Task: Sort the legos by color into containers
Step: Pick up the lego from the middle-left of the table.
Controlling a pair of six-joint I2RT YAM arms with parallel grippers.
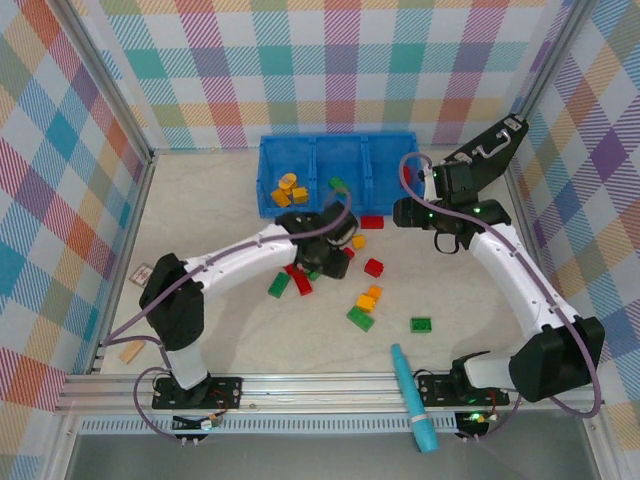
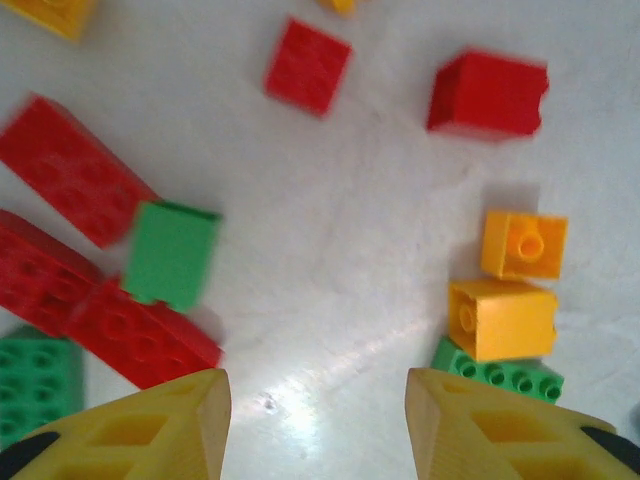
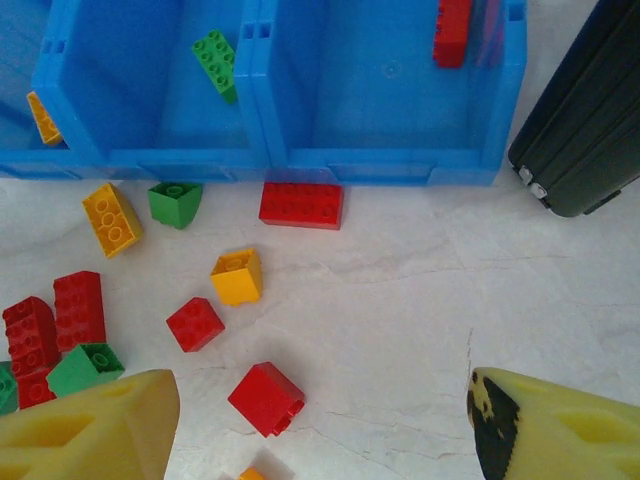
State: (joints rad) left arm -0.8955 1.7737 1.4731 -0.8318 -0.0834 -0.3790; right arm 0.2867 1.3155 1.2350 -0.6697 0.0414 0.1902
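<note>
The blue tray stands at the back, and its front wall shows in the right wrist view. Its left compartment holds yellow legos, the middle one a green lego, the right one a red lego. Loose red, green and yellow legos lie on the table in front. My left gripper hangs open over bare table between red legos and yellow ones. My right gripper is open above bare table near the tray's front right corner, holding nothing.
A black case lies right of the tray, close to my right arm. A teal tool rests at the near edge. A tan wooden block lies at the near left. Metal frame rails border the table.
</note>
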